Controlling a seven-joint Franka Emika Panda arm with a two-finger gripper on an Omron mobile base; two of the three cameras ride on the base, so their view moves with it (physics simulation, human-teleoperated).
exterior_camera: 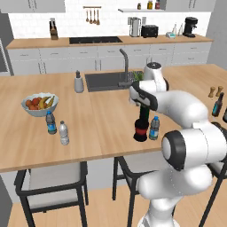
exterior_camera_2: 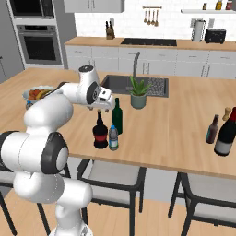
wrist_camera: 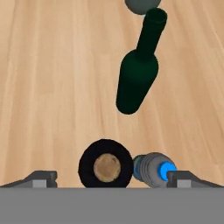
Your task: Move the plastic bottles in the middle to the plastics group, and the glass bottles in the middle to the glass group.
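Observation:
My gripper is open and points straight down over the middle bottles. Below it stand the squat black bottle with a red band and, touching its side, the small blue-labelled water bottle. Both tops lie between my fingertips, with nothing gripped. The tall dark green bottle stands just behind them. The plastics group, two small water bottles, is at the counter's left. The glass group stands at the right.
A fruit bowl sits behind the plastics group. A grey soap dispenser stands beside the sink. A potted plant is behind the green bottle. Two brown shakers stand near the glass group. Stools line the counter's near edge.

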